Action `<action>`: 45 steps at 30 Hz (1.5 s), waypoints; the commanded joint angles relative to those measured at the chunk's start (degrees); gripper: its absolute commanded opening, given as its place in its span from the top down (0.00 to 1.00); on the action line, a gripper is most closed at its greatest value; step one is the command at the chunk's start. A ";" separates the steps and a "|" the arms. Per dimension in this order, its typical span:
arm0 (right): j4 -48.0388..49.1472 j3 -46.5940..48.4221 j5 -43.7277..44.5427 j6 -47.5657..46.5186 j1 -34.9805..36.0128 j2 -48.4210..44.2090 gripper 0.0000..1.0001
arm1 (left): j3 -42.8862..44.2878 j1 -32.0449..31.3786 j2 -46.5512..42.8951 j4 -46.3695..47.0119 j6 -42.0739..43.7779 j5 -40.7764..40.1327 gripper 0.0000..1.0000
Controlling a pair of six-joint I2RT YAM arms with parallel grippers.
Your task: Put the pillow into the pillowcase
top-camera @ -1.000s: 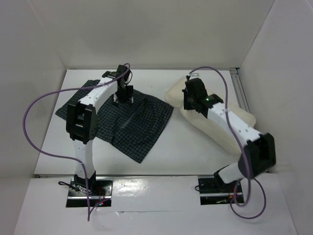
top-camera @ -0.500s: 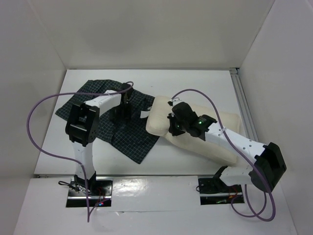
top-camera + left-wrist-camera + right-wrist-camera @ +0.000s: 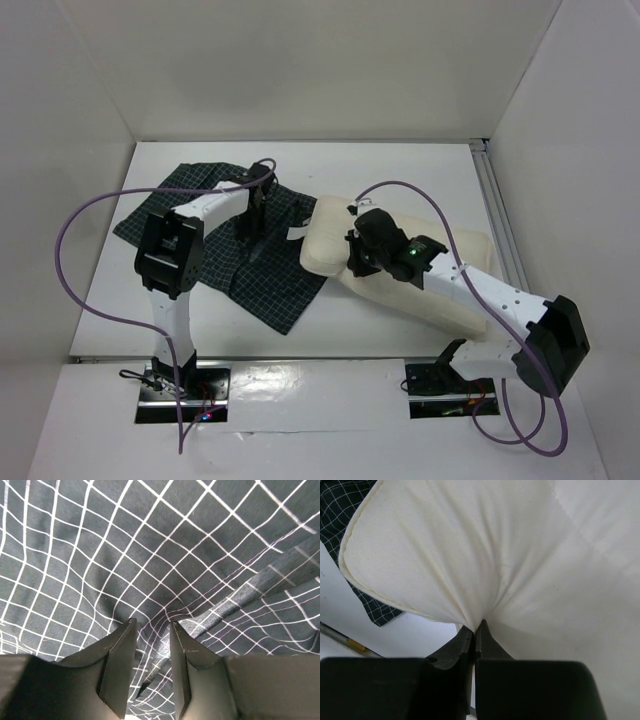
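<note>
My right pincer (image 3: pixel 476 626) pinching the soft cream rectangular pillow (image 3: pixel 470 550), dark white-checked fabric pillowcase (image 3: pixel 150 550) at its nine o'clock, my left pincer (image 3: pixel 152 625) narrow over that cloth, grip unclear.

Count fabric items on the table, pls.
2. The pillow lies right of centre, pinched by the right gripper. The pillowcase is spread at left under the left gripper, the pillow's left end overlapping it. More could hide beneath them.
</note>
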 commanded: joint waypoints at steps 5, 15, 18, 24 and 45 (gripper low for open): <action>-1.33 -0.69 2.74 1.46 0.17 -3.37 1.00 | 2.66 -0.11 1.06 -0.65 -0.13 -2.64 0.59; -2.47 -0.69 4.41 1.99 0.17 -3.90 1.00 | 3.19 -0.64 2.81 -0.65 1.02 1.49 0.43; -2.47 -0.69 4.41 1.99 0.17 -3.90 1.00 | 3.19 -0.64 3.52 -0.65 1.54 1.49 0.44; -2.47 -0.69 4.94 1.46 0.17 -3.90 1.00 | 3.19 -0.64 4.05 -1.18 1.02 0.17 0.59; -4.69 3.96 1.51 1.99 0.70 -2.76 0.00 | 13.82 -0.11 -4.99 -8.13 -1.35 5.52 1.00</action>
